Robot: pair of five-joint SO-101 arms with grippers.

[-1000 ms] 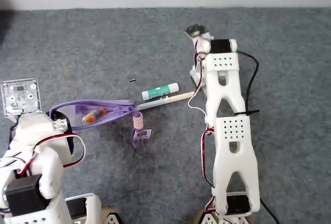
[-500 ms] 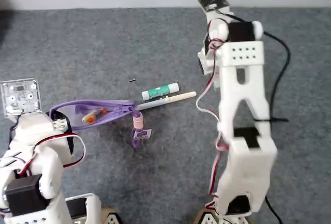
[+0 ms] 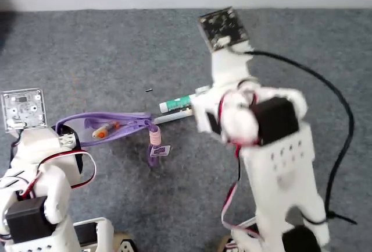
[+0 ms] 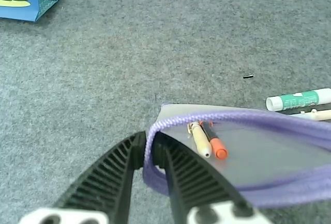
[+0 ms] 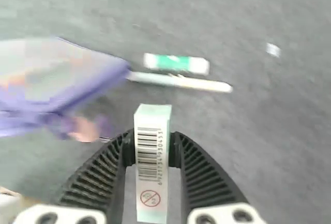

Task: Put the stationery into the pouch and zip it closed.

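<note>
Left gripper (image 4: pixel 150 142): jaws clamped on the rim of translucent purple zip pouch (image 4: pixel 269 154), its held end lifted off the table, holding orange marker (image 4: pixel 214 142). Right gripper (image 5: pixel 151 138): clamped on white barcode-labelled block (image 5: pixel 151 175). Beyond, just beside the pouch: green-and-white glue stick (image 5: pixel 176 62), slim white pen (image 5: pixel 181 81).

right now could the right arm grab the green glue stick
Probably not yet: the right hand is shut on a small barcoded box. The glue stick itself lies uncovered ahead of it.

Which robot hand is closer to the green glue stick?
Right. The right gripper, holding a small box, hovers just short of the glue stick; the left gripper clamps the far end of the pouch.
</note>
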